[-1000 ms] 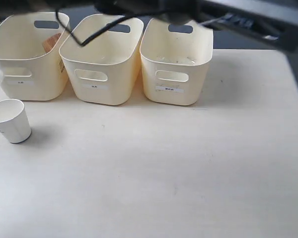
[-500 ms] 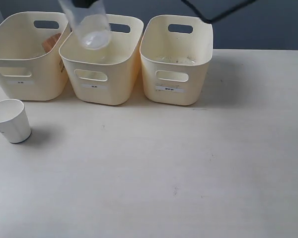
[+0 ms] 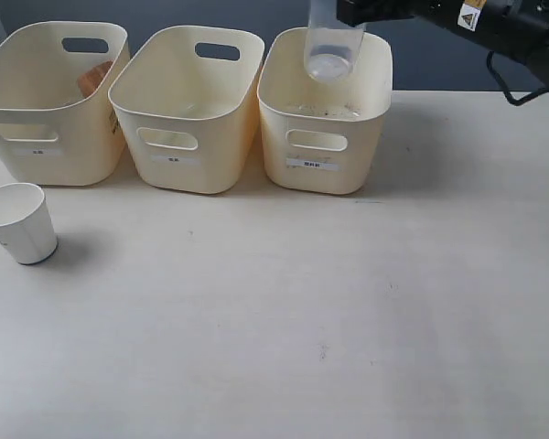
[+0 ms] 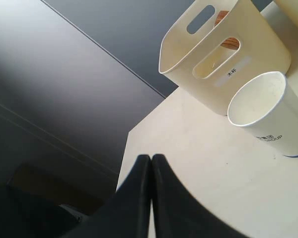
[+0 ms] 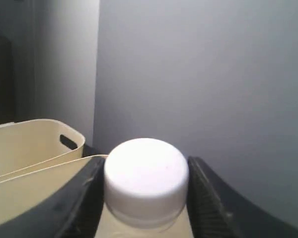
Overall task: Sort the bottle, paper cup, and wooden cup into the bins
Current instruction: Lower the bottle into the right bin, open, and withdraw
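Right claw (image 5: 146, 198) clamped, apparently high at the rear; left claw (image 4: 151, 163) closed.

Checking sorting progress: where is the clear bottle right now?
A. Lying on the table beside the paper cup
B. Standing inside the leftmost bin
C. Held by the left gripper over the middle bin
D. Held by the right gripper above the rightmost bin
D: the bottle hangs over the rightmost bin, and the right gripper clamps it just below its white cap.
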Controlling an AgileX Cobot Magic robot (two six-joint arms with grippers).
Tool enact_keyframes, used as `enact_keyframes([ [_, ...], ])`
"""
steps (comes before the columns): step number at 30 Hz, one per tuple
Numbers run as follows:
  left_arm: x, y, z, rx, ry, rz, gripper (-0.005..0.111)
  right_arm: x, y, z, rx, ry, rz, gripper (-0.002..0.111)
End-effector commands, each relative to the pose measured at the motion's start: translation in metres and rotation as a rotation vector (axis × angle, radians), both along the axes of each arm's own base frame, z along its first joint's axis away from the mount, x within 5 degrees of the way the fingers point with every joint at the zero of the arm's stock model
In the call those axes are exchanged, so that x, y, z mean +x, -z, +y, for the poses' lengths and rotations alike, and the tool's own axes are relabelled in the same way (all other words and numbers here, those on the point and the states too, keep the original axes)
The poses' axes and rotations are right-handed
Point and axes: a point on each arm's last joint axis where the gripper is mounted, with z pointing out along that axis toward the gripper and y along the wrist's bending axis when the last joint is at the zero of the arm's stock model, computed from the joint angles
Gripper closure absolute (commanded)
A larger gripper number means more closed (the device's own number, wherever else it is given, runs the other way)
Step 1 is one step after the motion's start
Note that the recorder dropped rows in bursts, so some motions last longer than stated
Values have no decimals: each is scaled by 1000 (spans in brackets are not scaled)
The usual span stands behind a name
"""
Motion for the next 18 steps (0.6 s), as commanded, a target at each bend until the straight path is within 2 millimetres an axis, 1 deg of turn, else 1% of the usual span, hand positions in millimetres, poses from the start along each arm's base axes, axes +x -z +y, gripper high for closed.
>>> enact_keyframes([
  [1,0,-1,-1,-1,6,-6,107,25,27,-16,80,79,-11,109],
  [2,0,-1,-1,-1,6,-6,107,31,37,-16,63,109,-5,109],
  [3,0,-1,-1,-1,6,-6,107,39,53,-15,37,119,4,109],
  [4,0,-1,-1,-1,6,-6,107,43,57,-13,37,118,8,109],
  [5,0,-1,-1,-1,6,-6,107,52,67,-9,43,107,10,109],
  [6,0,-1,-1,-1,6,-6,107,56,72,-7,47,104,12,109],
  [8,0,-1,-1,-1,6,-6,107,68,90,-1,36,90,41,109],
  [10,0,-1,-1,-1,6,-6,107,73,102,1,31,83,63,109],
  [13,0,-1,-1,-1,6,-6,107,76,119,2,14,84,100,109],
  [18,0,-1,-1,-1,6,-6,107,77,129,1,-16,98,155,109],
])
